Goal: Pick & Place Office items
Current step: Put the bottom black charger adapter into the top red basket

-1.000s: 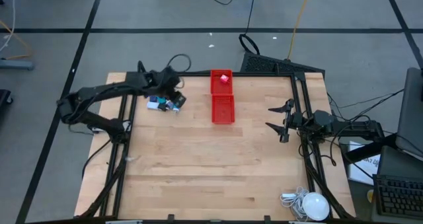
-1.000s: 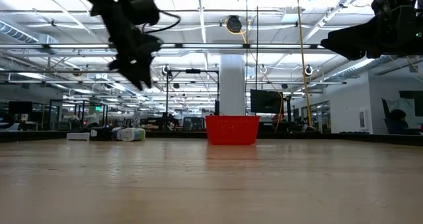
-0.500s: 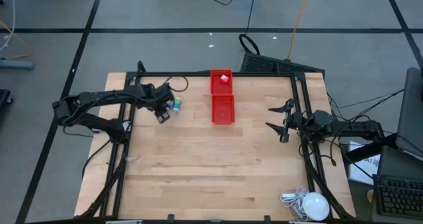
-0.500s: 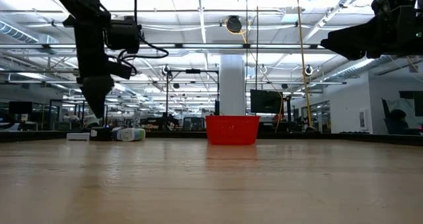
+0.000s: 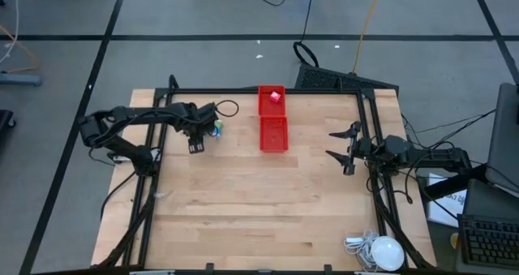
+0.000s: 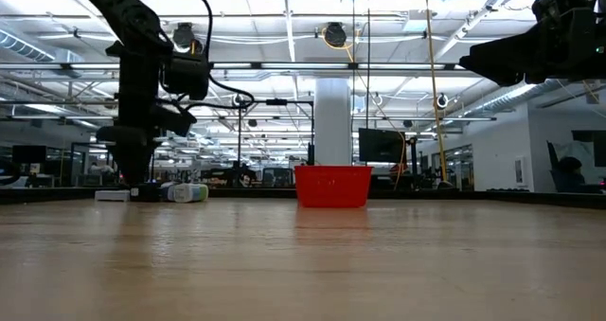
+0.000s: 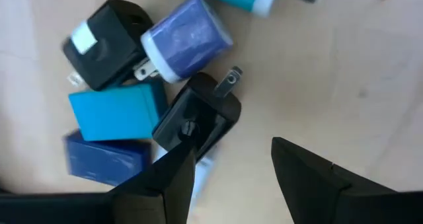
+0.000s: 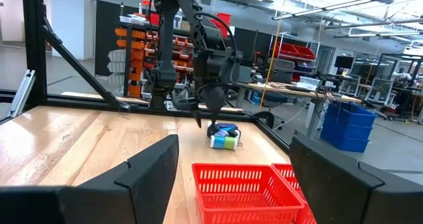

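The office items (image 5: 214, 129) lie in a small pile on the table left of the red tray (image 5: 272, 133). In the left wrist view I see two black plug adapters (image 7: 198, 115) (image 7: 106, 42), a purple-blue one (image 7: 185, 39), a light blue block (image 7: 115, 115) and a dark blue piece (image 7: 106, 159). One red piece (image 5: 276, 96) lies in the tray's far compartment. My left gripper (image 7: 231, 178) (image 5: 196, 145) is open, low over the pile's near side. My right gripper (image 5: 339, 145) hangs open near the table's right edge. My left gripper comes from above, pointing down. One finger (image 7: 173, 178) overlaps the edge of the nearer black adapter's body (image 7: 188, 128). I cannot tell whether it touches it. The other finger (image 7: 310, 178) stands over bare wood.
The red tray (image 6: 333, 185) (image 8: 244, 184) stands at the far middle of the table. A white round lamp with a cord (image 5: 385, 251) sits at the near right corner. Dark frame rails run along both sides. Bare wood fills the middle and near part.
My left gripper has moved from above the pile toward the table's near edge and come down close to the tabletop, turning until its fingers point down. The items and the right arm have kept still.
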Robot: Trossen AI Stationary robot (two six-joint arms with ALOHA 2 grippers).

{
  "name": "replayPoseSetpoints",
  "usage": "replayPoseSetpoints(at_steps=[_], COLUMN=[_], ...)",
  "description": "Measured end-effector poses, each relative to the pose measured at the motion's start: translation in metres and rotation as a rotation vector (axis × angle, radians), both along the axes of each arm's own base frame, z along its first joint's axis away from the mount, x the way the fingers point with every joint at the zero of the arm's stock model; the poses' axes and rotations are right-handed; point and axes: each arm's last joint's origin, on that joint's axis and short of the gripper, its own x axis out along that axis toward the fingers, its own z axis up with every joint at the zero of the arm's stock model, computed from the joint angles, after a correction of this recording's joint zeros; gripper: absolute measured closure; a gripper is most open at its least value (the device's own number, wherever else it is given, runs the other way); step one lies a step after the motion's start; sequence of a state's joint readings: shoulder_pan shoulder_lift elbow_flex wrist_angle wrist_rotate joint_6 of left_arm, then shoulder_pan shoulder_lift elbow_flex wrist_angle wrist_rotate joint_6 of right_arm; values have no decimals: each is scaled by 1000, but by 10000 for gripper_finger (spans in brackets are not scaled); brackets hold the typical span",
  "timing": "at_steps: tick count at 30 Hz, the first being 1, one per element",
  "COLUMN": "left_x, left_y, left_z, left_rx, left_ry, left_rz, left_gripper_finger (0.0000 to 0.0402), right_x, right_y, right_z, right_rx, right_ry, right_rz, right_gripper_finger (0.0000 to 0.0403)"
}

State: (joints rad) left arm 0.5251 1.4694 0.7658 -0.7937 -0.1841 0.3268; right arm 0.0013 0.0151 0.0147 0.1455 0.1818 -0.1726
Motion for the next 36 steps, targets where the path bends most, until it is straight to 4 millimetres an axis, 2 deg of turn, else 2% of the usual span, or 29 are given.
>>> replayPoseSetpoints(at_steps=[9,17,20,25,29,36], left_x=[7,9,10,6,1,-1], left_y=[7,1,8,20,31,43], left_z=[-6,3,4,4,5,6], left_rx=[134,170,230,181,250,257], left_ry=[15,113,106,31,42,40], left_rz=[14,-22,-7,74,122,11], left_gripper_finger=[202,202,201,201,201,201], right_x=[0,0,0,0,0,0], right_y=[0,0,0,0,0,0], right_z=[0,0,0,0,0,0], right_rx=[0,0,0,0,0,0], right_ry=[1,1,1,1,1,1], right_rz=[0,0,0,0,0,0], right_gripper_finger=[124,124,124,124,124,124])
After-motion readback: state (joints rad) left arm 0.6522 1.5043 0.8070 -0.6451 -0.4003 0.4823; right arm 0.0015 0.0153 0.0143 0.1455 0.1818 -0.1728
